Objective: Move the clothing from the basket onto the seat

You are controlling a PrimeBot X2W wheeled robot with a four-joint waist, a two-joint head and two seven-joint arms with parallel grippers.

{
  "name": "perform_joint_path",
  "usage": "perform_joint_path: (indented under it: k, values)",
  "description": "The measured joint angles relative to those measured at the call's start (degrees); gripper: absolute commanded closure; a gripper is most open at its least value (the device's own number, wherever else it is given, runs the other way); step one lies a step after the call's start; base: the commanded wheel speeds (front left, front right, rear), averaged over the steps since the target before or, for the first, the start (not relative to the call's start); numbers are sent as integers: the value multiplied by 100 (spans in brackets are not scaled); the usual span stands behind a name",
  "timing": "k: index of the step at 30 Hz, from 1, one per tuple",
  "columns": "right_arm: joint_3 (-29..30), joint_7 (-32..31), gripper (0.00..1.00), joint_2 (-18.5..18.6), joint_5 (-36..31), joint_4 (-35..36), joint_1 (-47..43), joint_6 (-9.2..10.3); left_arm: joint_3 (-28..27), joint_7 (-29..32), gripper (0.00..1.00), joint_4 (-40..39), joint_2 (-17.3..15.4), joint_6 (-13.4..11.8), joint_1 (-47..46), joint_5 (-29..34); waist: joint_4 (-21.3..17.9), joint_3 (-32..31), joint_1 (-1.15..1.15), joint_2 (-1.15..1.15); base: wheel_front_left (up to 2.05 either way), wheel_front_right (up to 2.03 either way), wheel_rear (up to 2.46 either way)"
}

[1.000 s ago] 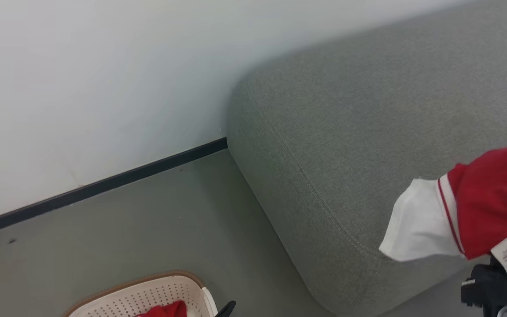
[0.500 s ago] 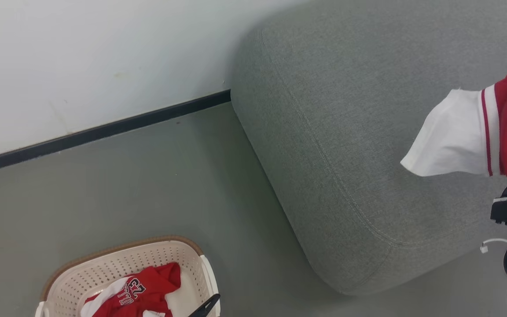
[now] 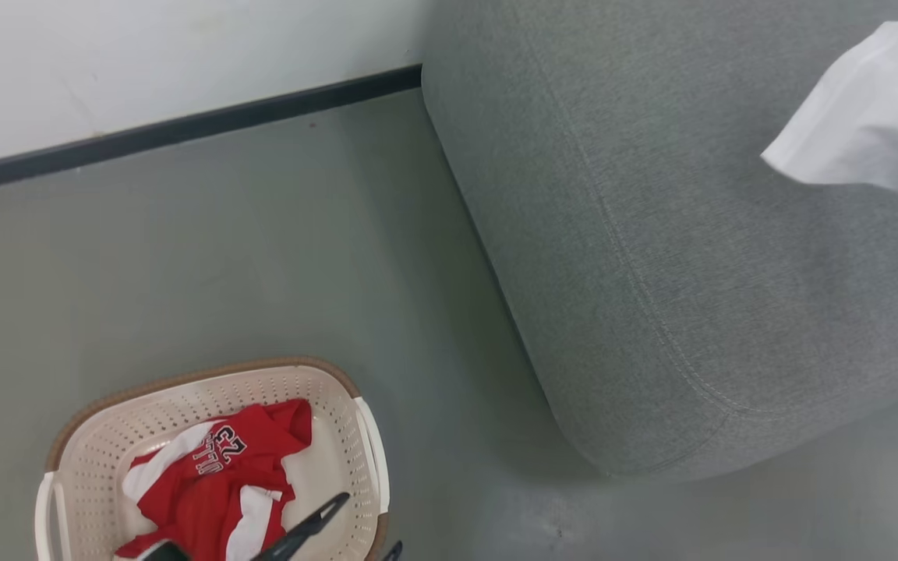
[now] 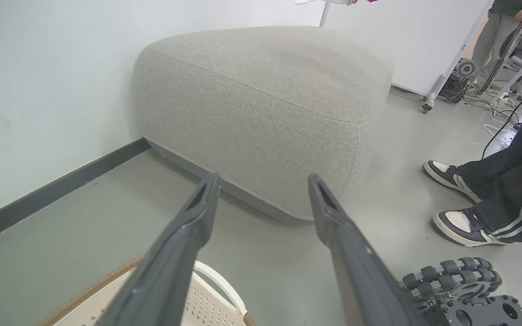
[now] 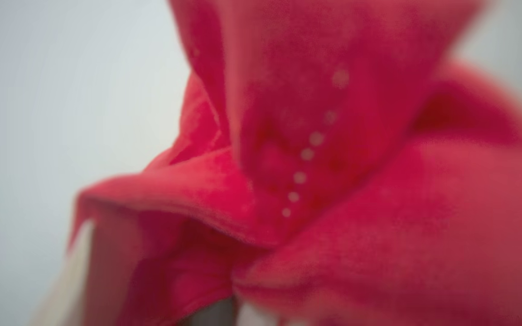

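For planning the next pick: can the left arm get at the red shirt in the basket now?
Probably yes: the open left end effector hangs just above the basket, beside the red shirt, which lies uncovered.

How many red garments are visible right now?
2. The numbered garment lies crumpled in the basket; the white-edged garment hangs above the seat at the head view's right edge. More may hide beneath the first.

Grey floor (image 3: 223, 249) beneath basket (image 3: 98, 440) and seat (image 3: 691, 234)
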State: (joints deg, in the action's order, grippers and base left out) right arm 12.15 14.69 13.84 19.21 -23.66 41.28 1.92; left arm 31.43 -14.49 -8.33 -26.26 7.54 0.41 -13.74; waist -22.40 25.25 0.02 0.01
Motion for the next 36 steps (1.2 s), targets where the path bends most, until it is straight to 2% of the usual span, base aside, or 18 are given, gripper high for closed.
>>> perform_joint_path:
  k: [3, 13, 24, 36]
  values:
    - [116, 1, 100, 191, 3, -432, 287, -25, -67, 0, 0, -64, -86, 0, -115, 14, 69, 132, 0, 0, 0, 0, 0]
    - [404, 0, 100, 501, 180, -1541, 1001, -12, -130, 0, 0, -270, -250, 0, -132, 12, 356, 481, -1, 0, 0, 0, 0]
    - [447, -56, 100, 402, 374, -2744, 1485, -1, -183, 0, 0, -396, -263, 0, -141, 11, 573, 763, -1, 0, 0, 0, 0]
    - [380, -110, 100, 400, 374, -3488, 1809, -41, -263, 0, 0, -399, -311, 0, -121, 2, 530, 790, -2, 0, 0, 0, 0]
